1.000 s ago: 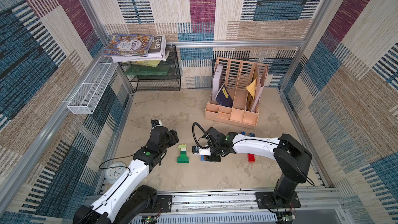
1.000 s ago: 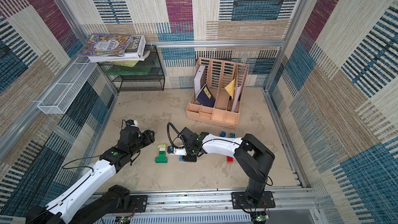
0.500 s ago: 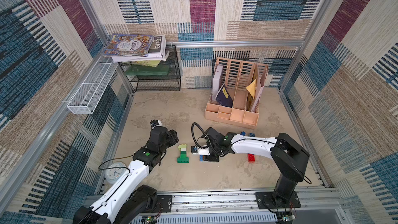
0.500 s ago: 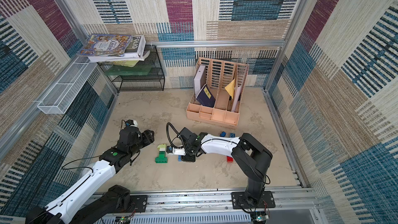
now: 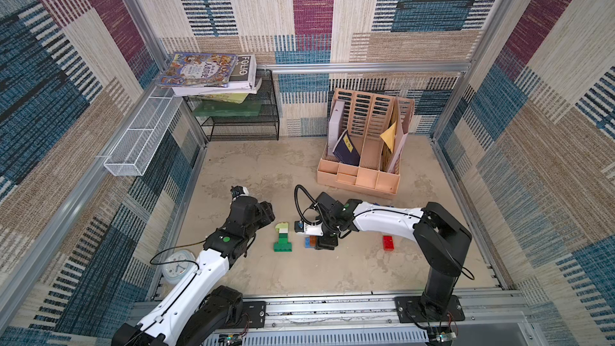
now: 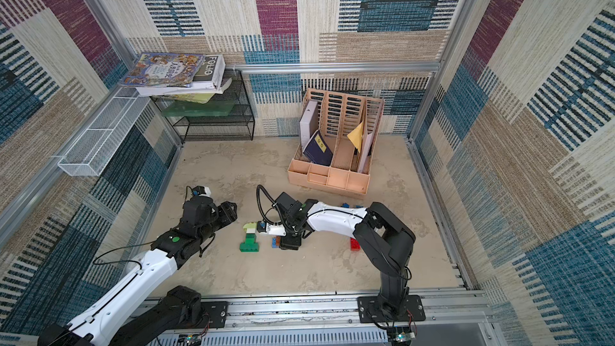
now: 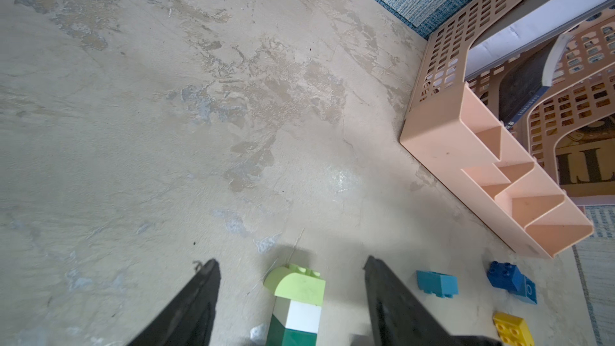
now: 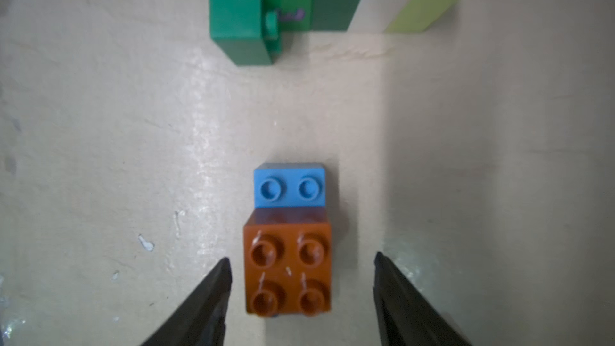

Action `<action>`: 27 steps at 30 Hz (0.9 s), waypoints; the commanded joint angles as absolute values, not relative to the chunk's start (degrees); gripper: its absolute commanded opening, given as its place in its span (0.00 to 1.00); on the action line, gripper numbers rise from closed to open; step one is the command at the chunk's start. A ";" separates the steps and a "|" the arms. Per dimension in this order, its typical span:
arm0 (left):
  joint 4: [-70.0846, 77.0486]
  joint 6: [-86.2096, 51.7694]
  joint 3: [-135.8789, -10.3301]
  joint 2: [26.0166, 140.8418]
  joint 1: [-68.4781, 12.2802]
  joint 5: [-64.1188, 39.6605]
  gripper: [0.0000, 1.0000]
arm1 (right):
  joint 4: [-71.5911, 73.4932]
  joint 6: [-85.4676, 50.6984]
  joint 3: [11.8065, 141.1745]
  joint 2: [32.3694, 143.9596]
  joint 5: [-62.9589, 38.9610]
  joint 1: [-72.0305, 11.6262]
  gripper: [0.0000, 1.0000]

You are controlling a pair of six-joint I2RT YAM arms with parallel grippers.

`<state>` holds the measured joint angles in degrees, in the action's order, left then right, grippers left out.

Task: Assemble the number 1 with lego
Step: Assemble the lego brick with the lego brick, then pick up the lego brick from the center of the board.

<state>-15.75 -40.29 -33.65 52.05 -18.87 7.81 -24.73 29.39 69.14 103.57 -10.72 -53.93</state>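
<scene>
Mottled beige covers the surface (image 5: 266,168), boxed in by patchwork carpet walls (image 5: 432,11), with a peach file organiser (image 5: 359,178) at the back. In both top views the lego figure (image 5: 283,236) lies flat between the two arms. It has a wide dark green foot, a green stem, a cream block and a lime cap, and already reads as a 1. We see the left gripper (image 5: 266,209) just beside its lime end. The right gripper (image 5: 321,244) points down over a brown brick (image 5: 312,240) near the foot. A red brick (image 6: 354,243) lies well apart, likely spare.

From the left wrist, the left gripper (image 7: 291,261) stands wide and empty. The lime brick (image 7: 299,286) is framed between its jaws, and we judge this lets it steady the figure. Two blue bricks (image 7: 437,282) and a yellow brick (image 7: 512,329) wait near the organiser.

From the right wrist, the right gripper (image 8: 301,257) is also spread, clear of the brown brick (image 8: 288,267) on either side and holding nothing. That brick seems to sit on a pale blue brick (image 8: 289,188), though blur leaves the joint unsure.
</scene>
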 commanded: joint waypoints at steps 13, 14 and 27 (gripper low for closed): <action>-14.44 -36.04 -37.43 56.37 -18.51 0.54 0.72 | -10.37 5.03 59.34 80.76 -0.02 -46.65 0.79; -14.49 -34.82 -38.31 57.58 -18.58 -0.41 0.72 | -10.20 2.58 57.68 78.28 2.34 -45.48 0.79; -12.53 -2.75 -52.24 74.55 -34.14 -10.35 0.71 | -27.37 -22.87 54.99 66.57 -2.57 -18.11 0.65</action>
